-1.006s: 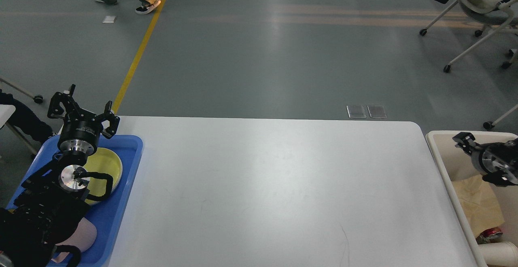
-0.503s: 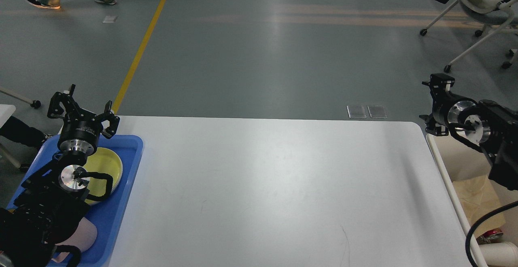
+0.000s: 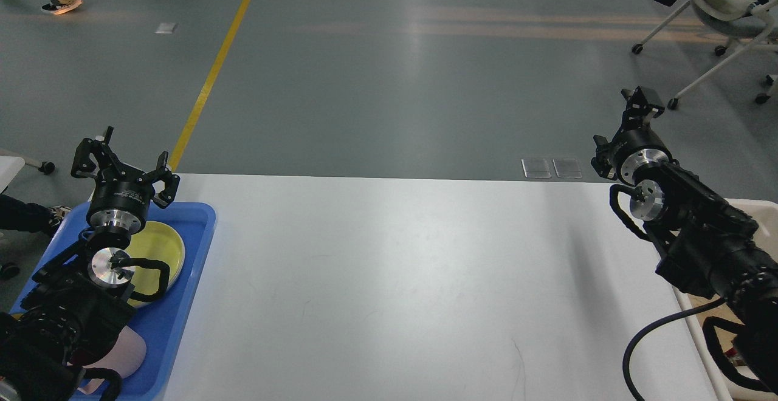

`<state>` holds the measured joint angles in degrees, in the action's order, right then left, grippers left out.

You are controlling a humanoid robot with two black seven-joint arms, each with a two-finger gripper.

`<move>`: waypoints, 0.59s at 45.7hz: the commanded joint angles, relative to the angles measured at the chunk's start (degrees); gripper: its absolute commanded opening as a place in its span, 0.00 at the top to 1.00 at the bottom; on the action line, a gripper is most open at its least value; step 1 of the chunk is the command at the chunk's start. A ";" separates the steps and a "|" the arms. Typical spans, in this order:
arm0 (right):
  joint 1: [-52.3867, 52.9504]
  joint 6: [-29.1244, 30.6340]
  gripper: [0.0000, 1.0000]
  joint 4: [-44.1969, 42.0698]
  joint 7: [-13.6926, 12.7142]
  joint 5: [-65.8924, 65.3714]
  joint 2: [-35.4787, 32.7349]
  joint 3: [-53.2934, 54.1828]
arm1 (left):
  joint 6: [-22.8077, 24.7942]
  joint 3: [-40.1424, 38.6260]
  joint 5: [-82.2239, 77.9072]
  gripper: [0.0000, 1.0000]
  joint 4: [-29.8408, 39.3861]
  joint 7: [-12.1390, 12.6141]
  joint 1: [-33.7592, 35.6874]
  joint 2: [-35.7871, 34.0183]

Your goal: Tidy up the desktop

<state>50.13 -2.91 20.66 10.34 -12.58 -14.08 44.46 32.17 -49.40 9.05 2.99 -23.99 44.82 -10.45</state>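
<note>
The right gripper (image 3: 626,127) has been raised from the bin (image 3: 744,206) and swung inward to the desktop's (image 3: 401,279) far right corner; its fingers are spread wide open. The left gripper (image 3: 124,158) is unchanged, held wide open and empty above the tray (image 3: 188,291) at the left edge. The plate (image 3: 161,249) is seen in the tray.

Bright, even overhead light; sharp focus, soft glare on floor (image 3: 419,18) (faint shadows).
</note>
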 commanded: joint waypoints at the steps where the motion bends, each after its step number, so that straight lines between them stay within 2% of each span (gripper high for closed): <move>1: 0.05 0.54 0.00 0.26 -0.06 0.01 0.37 0.54 | 0.00 0.00 0.00 0.04 0.00 0.00 0.00 0.00; 10: 1.54 1.94 0.00 0.26 0.55 0.10 -0.25 0.63 | 0.00 0.00 0.00 0.04 0.00 0.00 0.00 0.00; 12: 1.55 3.08 0.00 0.34 1.60 0.18 -0.34 0.89 | 0.00 0.00 0.00 0.04 0.00 0.00 0.00 0.00; 16: 1.11 8.79 0.00 0.61 5.38 1.15 -0.34 3.26 | 0.00 0.00 0.00 0.04 0.00 0.00 0.00 0.00; 18: 0.84 11.60 0.00 1.04 6.26 1.50 -0.25 4.40 | 0.00 0.00 0.00 0.04 0.00 0.00 0.00 0.00; 22: 0.84 14.51 0.00 1.22 6.53 1.77 0.19 5.11 | 0.00 0.09 0.00 0.04 -0.09 0.00 0.00 0.00; 27: 0.75 14.78 0.00 1.22 6.53 1.77 1.16 5.11 | 0.00 0.00 0.00 0.04 0.00 0.00 0.00 0.00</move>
<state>50.96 10.97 21.88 16.74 -10.88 -13.87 49.36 32.17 -49.39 9.05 2.95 -23.99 44.82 -10.45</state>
